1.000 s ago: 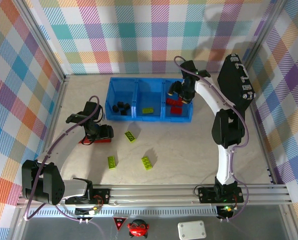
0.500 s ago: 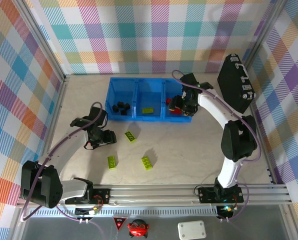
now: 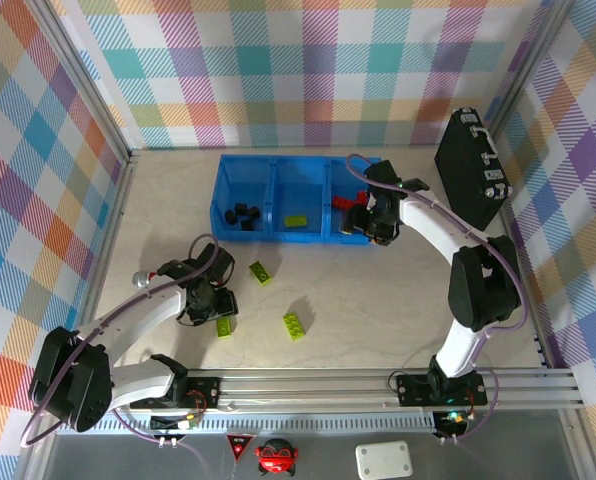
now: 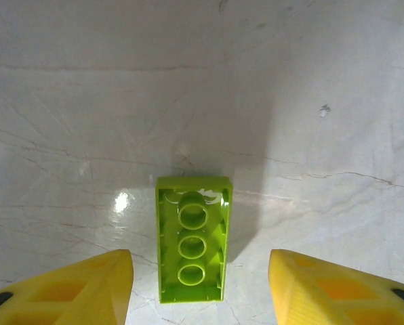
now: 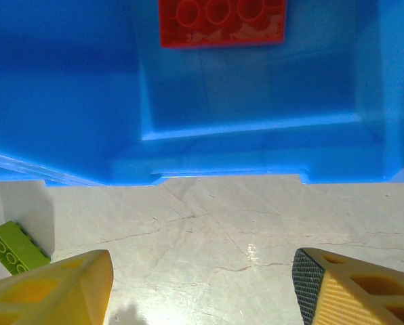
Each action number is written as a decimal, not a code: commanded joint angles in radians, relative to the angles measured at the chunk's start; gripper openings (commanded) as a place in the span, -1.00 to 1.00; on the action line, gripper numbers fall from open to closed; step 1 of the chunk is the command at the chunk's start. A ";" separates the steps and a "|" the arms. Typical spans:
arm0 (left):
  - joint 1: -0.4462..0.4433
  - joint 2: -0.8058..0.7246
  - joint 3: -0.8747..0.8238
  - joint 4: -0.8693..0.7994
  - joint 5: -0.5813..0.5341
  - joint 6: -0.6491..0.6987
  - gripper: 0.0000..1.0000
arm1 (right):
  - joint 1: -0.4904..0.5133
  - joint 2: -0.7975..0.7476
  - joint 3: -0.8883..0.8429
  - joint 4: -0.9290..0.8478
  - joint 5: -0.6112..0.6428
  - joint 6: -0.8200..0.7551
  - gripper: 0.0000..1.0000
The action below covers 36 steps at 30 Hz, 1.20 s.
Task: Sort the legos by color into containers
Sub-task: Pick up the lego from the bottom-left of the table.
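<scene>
In the left wrist view a lime-green lego (image 4: 193,247) lies hollow side up on the table, between my left gripper's (image 4: 200,292) yellow fingers. There is a gap on each side, so that gripper is open. From above, the left gripper (image 3: 216,306) hovers over this lego (image 3: 223,327). Two more green legos (image 3: 261,271) (image 3: 294,324) lie loose on the table. The containers (image 3: 278,172) hold black legos (image 3: 240,215) on the left, a green one (image 3: 296,221) in the middle and red ones (image 3: 350,205) on the right. My right gripper (image 3: 364,226) (image 5: 202,292) is open and empty over the table, just in front of the right bin.
A black hard case (image 3: 468,165) leans against the right wall, close to the right arm. The right wrist view shows a red lego (image 5: 221,20) inside the bin and a green lego (image 5: 15,247) at the left edge.
My left gripper moved toward the near edge and right, settling over a green lego, and its jaws narrowed a little. My right gripper drew back from above the right bin to its front edge.
</scene>
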 commanded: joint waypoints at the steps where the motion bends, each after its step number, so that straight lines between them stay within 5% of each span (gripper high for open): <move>1: -0.018 0.010 -0.037 0.029 -0.018 -0.059 0.07 | 0.000 -0.023 -0.024 0.026 -0.032 -0.010 0.42; 36: -0.059 0.067 -0.050 0.061 -0.016 -0.030 -0.28 | 0.000 -0.026 -0.069 0.043 -0.033 0.006 0.40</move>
